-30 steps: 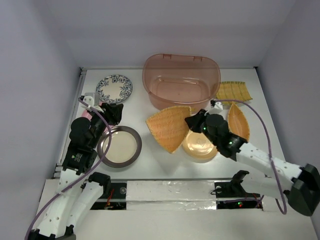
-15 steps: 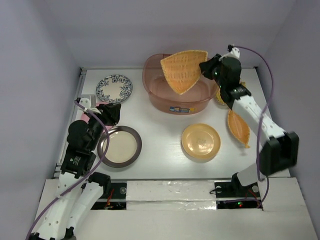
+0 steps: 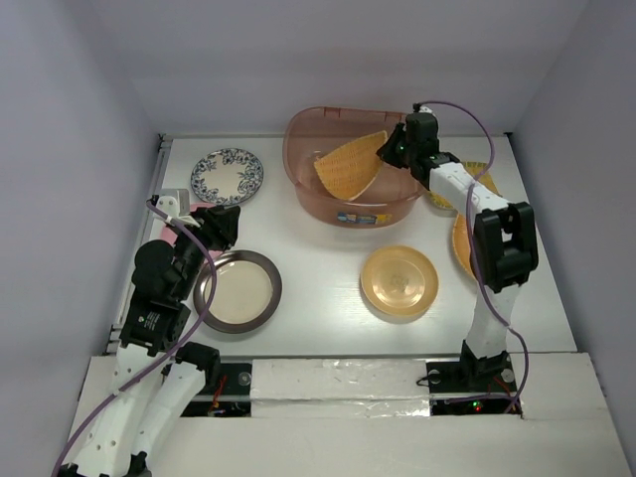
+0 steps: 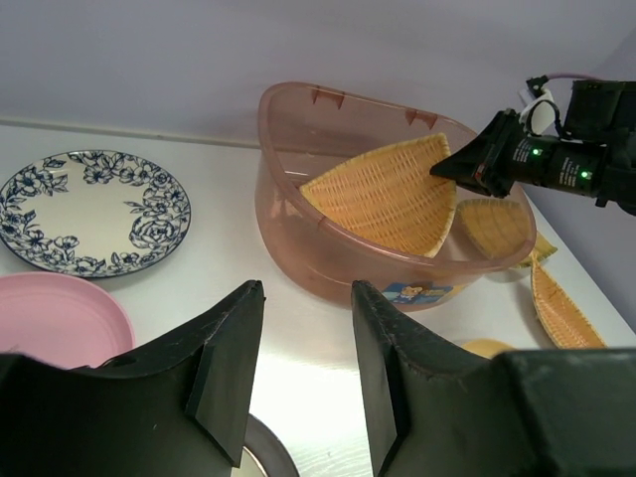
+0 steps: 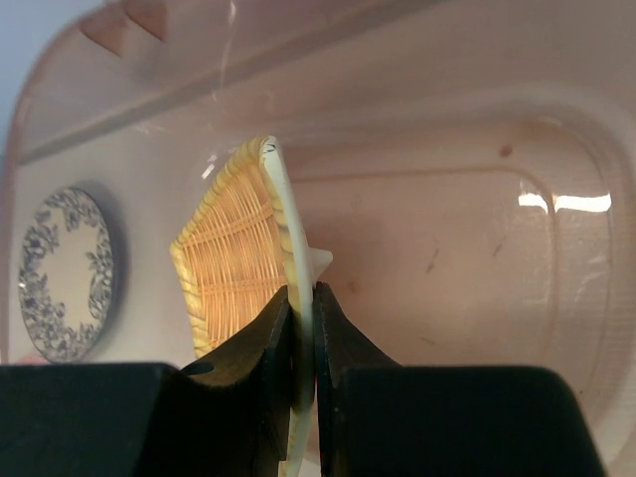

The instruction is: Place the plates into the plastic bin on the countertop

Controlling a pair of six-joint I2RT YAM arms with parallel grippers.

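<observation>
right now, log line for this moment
right jaws: shut on fan-shaped plate | plate: tilted inside plastic bin, not released | left jaws: open, empty

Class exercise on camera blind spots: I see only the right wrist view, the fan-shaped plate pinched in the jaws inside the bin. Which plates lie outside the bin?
Observer: An orange round plate lies on the countertop in front of the plastic bin.
Operator: Anything right of the bin?
Observer: An orange leaf-shaped plate and a yellow ribbed plate.
Operator: What of the left gripper?
Observer: It holds nothing; its jaws stand open.

Pink plate (image 4: 55,320) partly behind jaws
</observation>
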